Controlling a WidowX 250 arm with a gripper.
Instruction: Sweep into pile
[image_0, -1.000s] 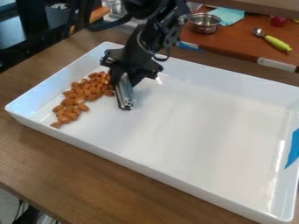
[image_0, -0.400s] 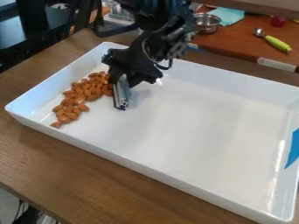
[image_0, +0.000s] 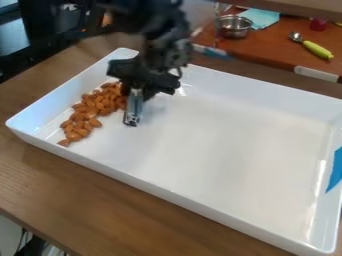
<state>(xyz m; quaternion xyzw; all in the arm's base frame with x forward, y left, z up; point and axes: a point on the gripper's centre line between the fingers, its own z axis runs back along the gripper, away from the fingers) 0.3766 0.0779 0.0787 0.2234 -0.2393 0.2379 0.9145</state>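
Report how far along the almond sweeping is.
Mostly gathered: the almonds lie close together near the left end of the white tray. In hand: the jaws hold a silver bar beside the almonds' far end. Left: they form a long strip, not a compact heap, so the looser near end probably needs pushing in.

my view looking down at a slant from above the near long edge of the tray (image_0: 160, 190), facing across its far long edge towards a counter (image_0: 280, 54), sitting close, cutting off the tray's far right corner
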